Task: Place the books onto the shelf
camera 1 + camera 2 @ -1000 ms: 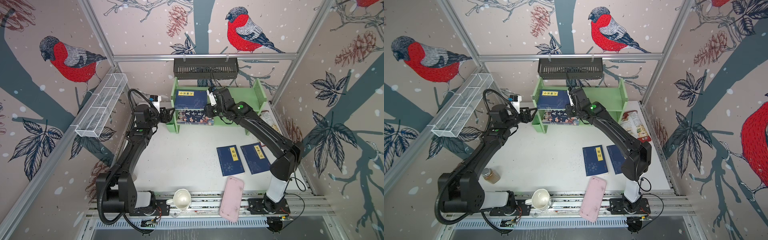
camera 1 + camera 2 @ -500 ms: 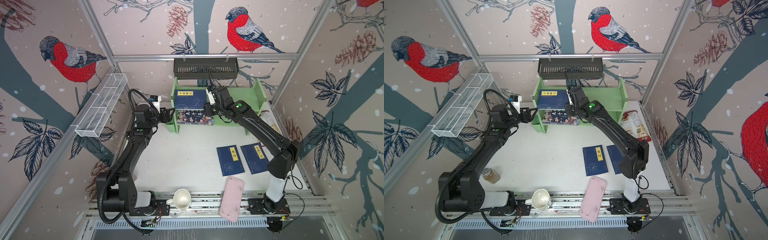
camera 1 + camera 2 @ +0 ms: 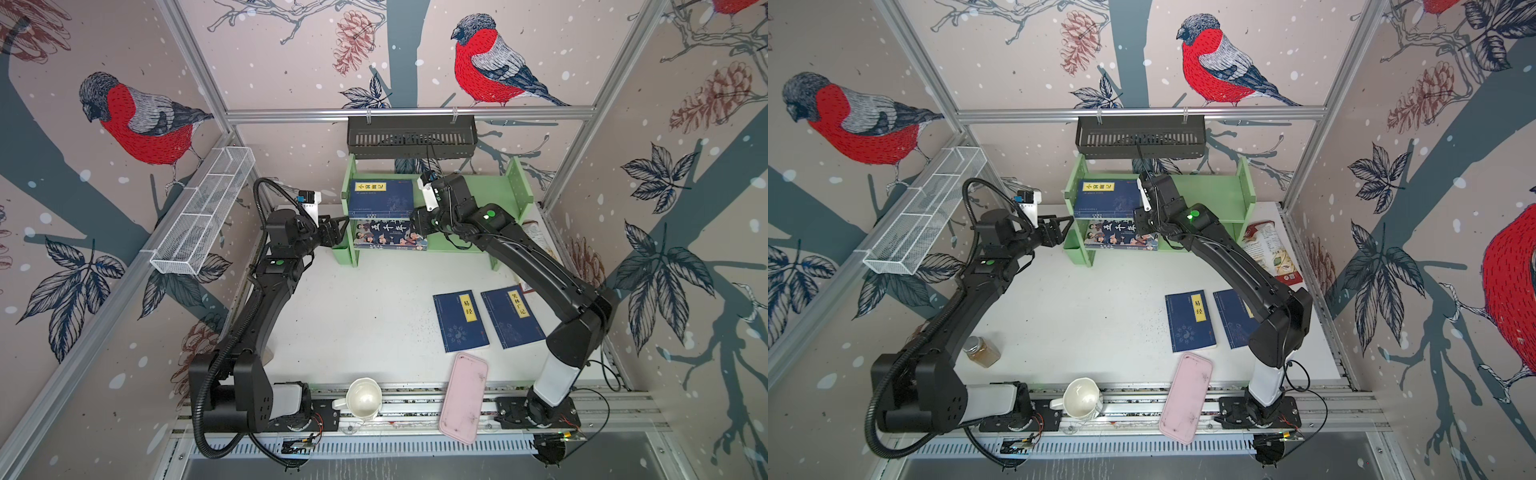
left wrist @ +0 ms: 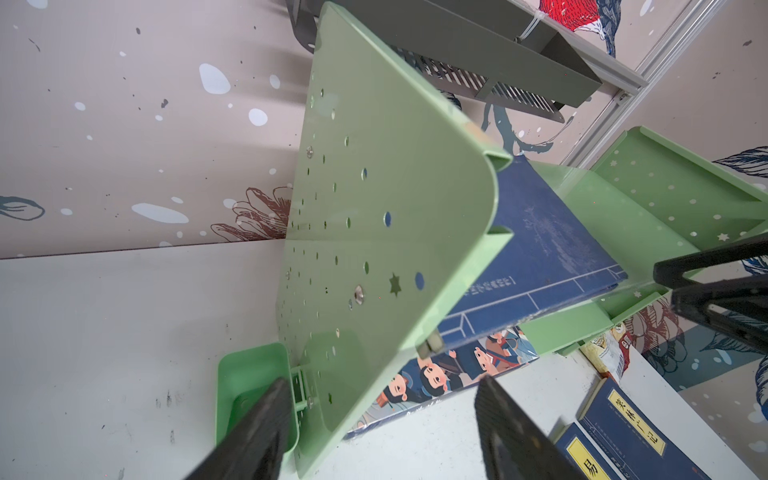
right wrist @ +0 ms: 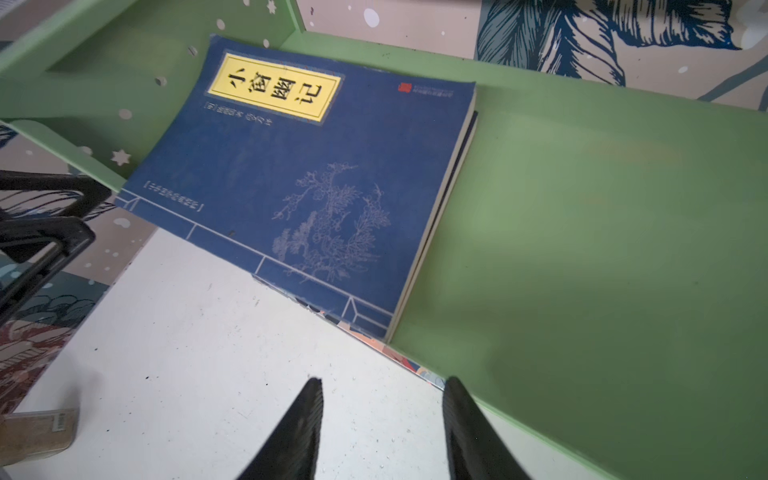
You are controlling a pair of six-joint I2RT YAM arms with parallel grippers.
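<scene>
Where the back wall is met, shelf (image 3: 505, 195): pale green, matte, punched with holes.
Navy paperback (image 3: 381, 198): yellow label, laid flat on shelf's upper level.
Cartoon book (image 3: 388, 237): glossy, set one level below, overhanging.
Table (image 3: 365, 307): white, speckled; third book (image 3: 460, 321) and fourth book (image 3: 512, 318) laid flat.
Wrist views only: star cut-outs shown in shelf.
Left gripper (image 4: 382, 379): jaws apart beside left panel (image 4: 374, 208).
Right gripper (image 5: 382, 382): jaws apart, nothing held.
Walls (image 3: 291, 62): bird print.

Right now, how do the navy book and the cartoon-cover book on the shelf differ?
The navy book bears a yellow title label; the cartoon-cover book shows figures and white characters. The navy book lies on the shelf's upper tier, the cartoon-cover book on the lower. Both lie flat.
</scene>
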